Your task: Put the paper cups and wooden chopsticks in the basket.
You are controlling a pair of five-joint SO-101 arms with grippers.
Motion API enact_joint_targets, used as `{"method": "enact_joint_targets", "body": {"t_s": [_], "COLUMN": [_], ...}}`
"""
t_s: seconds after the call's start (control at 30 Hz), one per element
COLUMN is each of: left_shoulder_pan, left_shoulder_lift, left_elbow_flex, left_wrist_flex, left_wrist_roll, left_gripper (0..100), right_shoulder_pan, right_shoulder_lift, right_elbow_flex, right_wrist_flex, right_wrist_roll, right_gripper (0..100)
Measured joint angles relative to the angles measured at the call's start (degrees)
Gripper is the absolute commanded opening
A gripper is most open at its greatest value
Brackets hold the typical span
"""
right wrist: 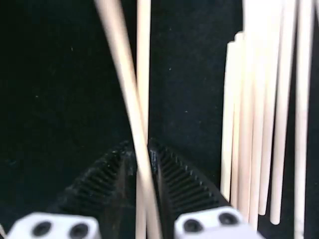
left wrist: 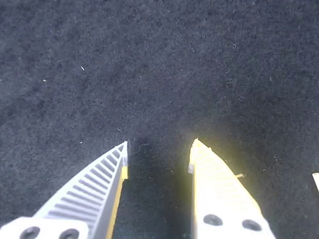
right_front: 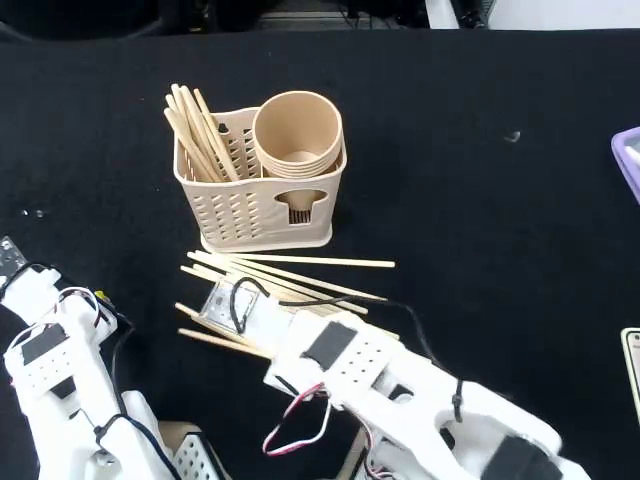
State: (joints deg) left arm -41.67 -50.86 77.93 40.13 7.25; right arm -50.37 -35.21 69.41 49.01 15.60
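Wooden chopstick (right wrist: 129, 99), prob. just one, pinched btwn right fingers (right wrist: 184, 184), left fingers (left wrist: 219, 189) apart

Black table (right_front: 500, 250): basket (right_front: 245, 210), loose chopsticks (right_front: 320, 262).

Stacked paper cups (right_front: 298, 135) and chopsticks (right_front: 197, 130) standing in basket (right_front: 250, 212); loose chopsticks (right_front: 320, 261) scattered beside

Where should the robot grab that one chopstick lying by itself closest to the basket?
Grip the lone chopstick on the half that sticks out past the pile of chopsticks, where it lies flat on the table with nothing beside it. Come down from above, one tool finger on each long side. It is long and thin, so pinching across its width is probably safest.
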Motion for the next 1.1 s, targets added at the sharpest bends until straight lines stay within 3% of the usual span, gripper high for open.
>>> {"method": "enact_joint_targets", "body": {"t_s": [0.17,0.33,0.57,1.0,1.1], "left_shoulder_pan": [0.0,0.0,0.0,0.0,0.0], "left_shoulder_lift": [0.0,0.0,0.0,0.0,0.0], "left_elbow_flex": [0.0,0.0,0.0,0.0,0.0], "left_wrist_flex": [0.0,0.0,0.0,0.0,0.0], "left_wrist_roll": [0.0,0.0,0.0,0.0,0.0], "left_gripper": [21,21,21,21,21], "right_shoulder_pan": [0.0,0.0,0.2,0.4,3.6], "right_shoulder_lift": [-2.3,-2.0,1.8,1.9,1.9], "right_elbow_flex": [1.1,1.1,1.1,1.0,1.0], "right_wrist_flex": [0.2,0.2,0.1,-0.2,-0.9], "right_wrist_roll": [0.1,0.1,0.1,0.1,0.0], "right_gripper": [2.1,10.6,0.8,1.1,1.1]}}
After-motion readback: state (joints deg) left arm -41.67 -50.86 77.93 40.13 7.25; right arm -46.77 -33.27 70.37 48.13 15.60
